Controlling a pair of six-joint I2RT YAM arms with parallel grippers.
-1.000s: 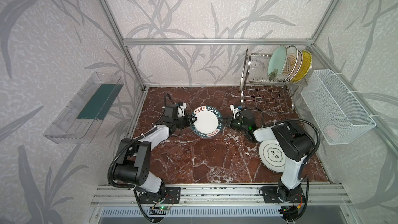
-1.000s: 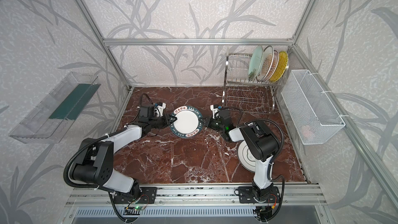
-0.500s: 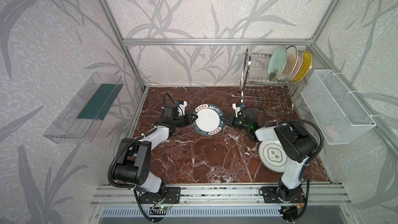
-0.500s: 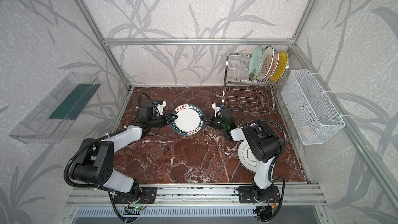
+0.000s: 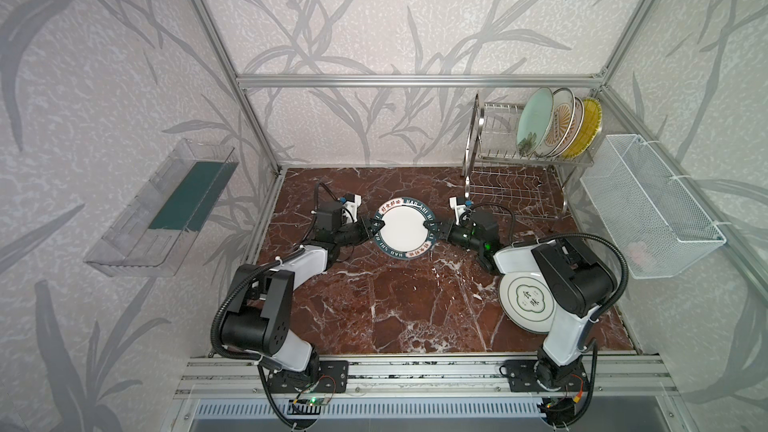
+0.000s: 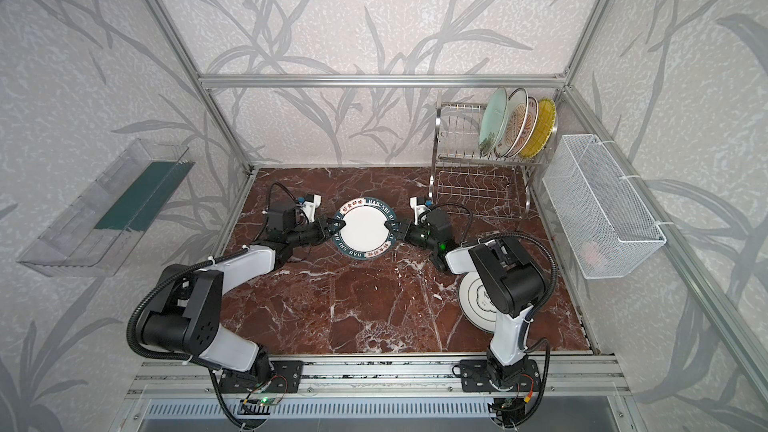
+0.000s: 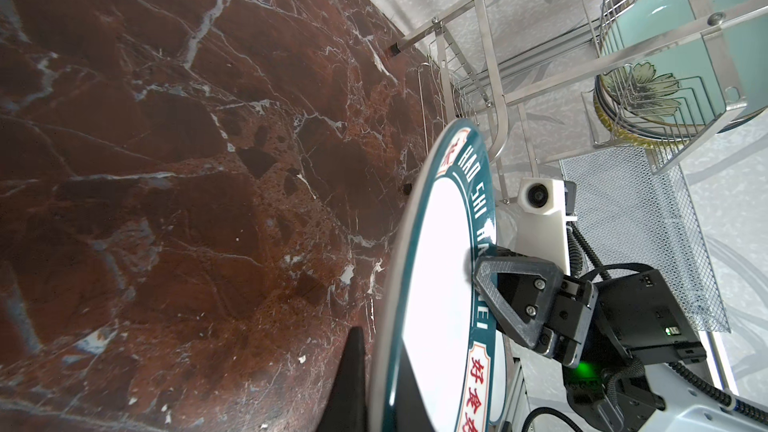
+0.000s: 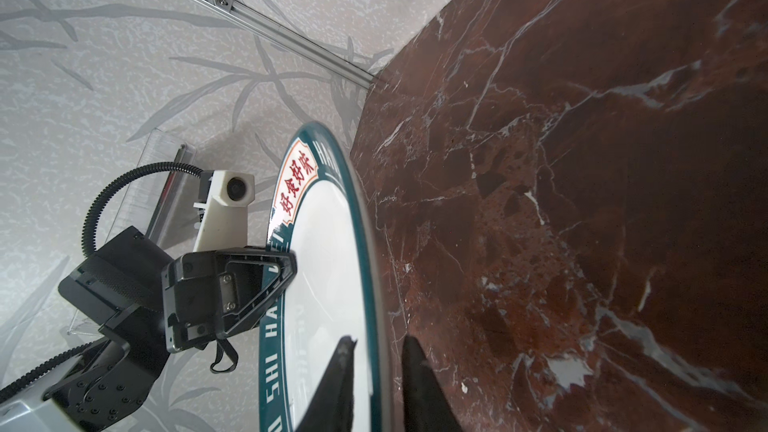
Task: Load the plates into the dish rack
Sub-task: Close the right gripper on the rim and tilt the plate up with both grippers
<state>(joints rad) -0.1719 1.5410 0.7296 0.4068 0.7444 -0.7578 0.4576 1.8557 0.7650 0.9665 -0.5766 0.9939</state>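
The dark-teal-rimmed lettered plate hangs flat well above the marble between both grippers. My left gripper is shut on its left rim, one finger under it and one on its face. My right gripper straddles the opposite rim, its jaws slightly parted with small gaps to the plate. The dish rack stands at the back right; its upper tier holds the pale green plate, sunburst plates and the yellow plate. A white plate with a green emblem lies under my right arm.
A white mesh basket hangs on the right wall close to the rack. A clear plastic tray hangs on the left wall. Aluminium frame posts border the marble table on all sides.
My left gripper has closed onto the plate's left rim. The right gripper's jaws, clamped on the rim before, have parted a little. The plate has barely shifted.
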